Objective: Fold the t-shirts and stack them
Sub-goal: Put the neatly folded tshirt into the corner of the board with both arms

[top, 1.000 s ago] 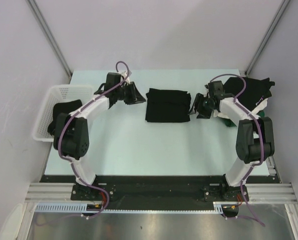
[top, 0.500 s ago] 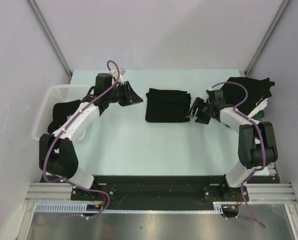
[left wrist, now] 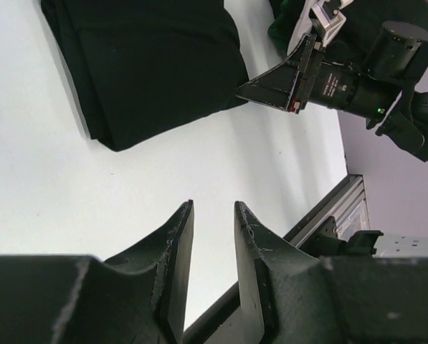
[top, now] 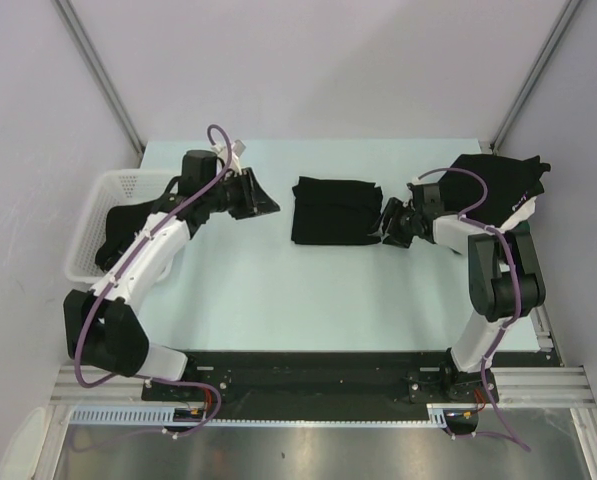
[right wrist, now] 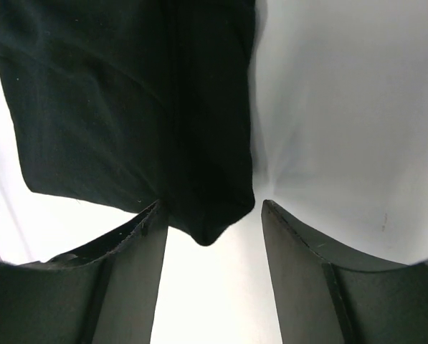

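while in basket (top: 128,183), black t-shirt (top: 118,228)

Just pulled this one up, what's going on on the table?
A folded black t-shirt lies mid-table. The left gripper hangs beside it, jaws slightly apart, empty. The right gripper is open at the opposite edge, a shirt corner showing between its fingers, unclamped. More dark shirts are heaped far right; a white basket sits left.
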`<state>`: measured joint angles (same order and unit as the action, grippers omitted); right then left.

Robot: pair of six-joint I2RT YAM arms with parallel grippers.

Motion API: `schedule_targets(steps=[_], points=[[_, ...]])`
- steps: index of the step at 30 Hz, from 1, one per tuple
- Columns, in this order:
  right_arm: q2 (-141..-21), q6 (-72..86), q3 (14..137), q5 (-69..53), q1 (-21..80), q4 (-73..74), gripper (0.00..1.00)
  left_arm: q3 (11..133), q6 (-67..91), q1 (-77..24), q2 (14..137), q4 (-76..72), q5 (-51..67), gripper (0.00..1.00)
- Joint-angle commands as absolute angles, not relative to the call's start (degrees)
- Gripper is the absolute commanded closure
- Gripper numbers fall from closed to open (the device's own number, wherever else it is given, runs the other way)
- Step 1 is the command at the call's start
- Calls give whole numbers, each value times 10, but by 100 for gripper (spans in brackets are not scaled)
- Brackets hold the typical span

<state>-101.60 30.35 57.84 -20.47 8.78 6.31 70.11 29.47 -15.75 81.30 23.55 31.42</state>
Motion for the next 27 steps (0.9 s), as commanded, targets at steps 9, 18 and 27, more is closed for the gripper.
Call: schedule_targets(steps=[9, 18, 27], points=[[-1041, 289, 573, -209, 99, 38, 39, 686, 279, -158, 765, 249, 299, 66], [-1056, 289, 571, -212, 112, 22, 41, 700, 272, -157, 752, 272, 284, 66], [-1056, 295, 571, -223, 112, 19, 77, 692, 271, -157, 748, 271, 270, 65]])
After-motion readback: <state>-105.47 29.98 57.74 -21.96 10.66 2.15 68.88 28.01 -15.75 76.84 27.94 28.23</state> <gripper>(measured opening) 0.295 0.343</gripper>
